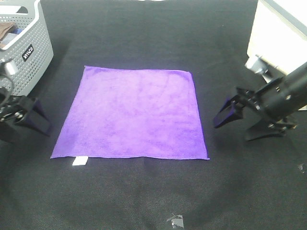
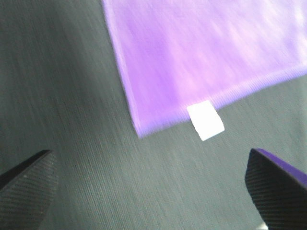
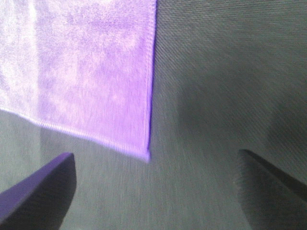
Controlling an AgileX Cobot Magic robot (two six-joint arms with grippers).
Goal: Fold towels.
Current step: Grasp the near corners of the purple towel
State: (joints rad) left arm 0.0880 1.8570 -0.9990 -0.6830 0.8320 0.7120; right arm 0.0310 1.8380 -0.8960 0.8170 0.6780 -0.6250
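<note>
The purple towel (image 1: 132, 115) lies flat and unfolded in the middle of the black table, with its white tag (image 1: 80, 161) at the near left corner. My left gripper (image 1: 29, 125) is open just left of that corner, apart from the cloth. In the left wrist view the towel (image 2: 201, 52), its tag (image 2: 205, 120) and both fingertips (image 2: 29, 184) show, with bare table between them. My right gripper (image 1: 234, 130) is open to the right of the near right corner. The right wrist view shows that towel corner (image 3: 96, 72) ahead of the open gripper (image 3: 156, 191).
A grey perforated basket (image 1: 33, 52) stands at the back left with a brown cloth (image 1: 6, 31) inside. A pale box (image 1: 280, 33) sits at the back right. A small shiny object (image 1: 175, 223) lies at the front edge.
</note>
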